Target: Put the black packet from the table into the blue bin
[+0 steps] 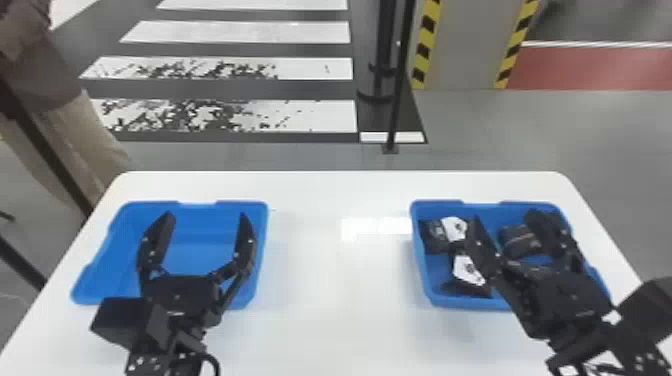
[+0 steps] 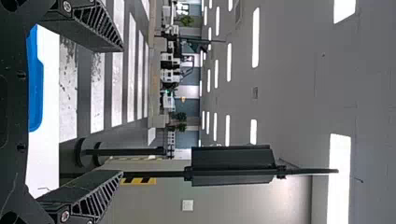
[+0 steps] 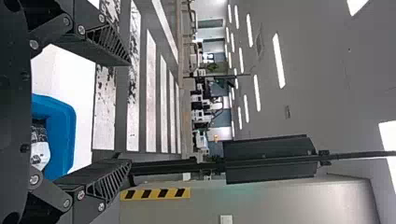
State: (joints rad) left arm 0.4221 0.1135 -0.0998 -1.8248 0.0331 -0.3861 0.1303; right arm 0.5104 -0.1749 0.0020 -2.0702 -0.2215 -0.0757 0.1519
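Head view: at the right of the frame, hangs over the blue bin (image 1: 455,302) with the right gripper (image 1: 505,217) spread wide and nothing pinched in it; likewise parted in the right wrist view. Just below and between those fingers, can make out a black packet (image 1: 520,242) lying inside the bin. Near the bin's left wall, can also see an upper white-labelled packet (image 1: 454,228) and a lower white-labelled packet (image 1: 468,270). Cannot tell which of them, if any, to take for the task's one. Across the white counter (image 1: 335,280), at the left of the frame, find the left gripper (image 1: 206,215), open and unloaded above the second blue bin (image 1: 205,250); probably just waiting.

Looks like the end of the placing, judging by the packets in the bin and the unloaded right gripper; could equally be a pause ahead of a pick. If finished, calls for rising clear of the rim, then drawing back toward the lower right. Should avoid brushing the packets or hooking the wall.
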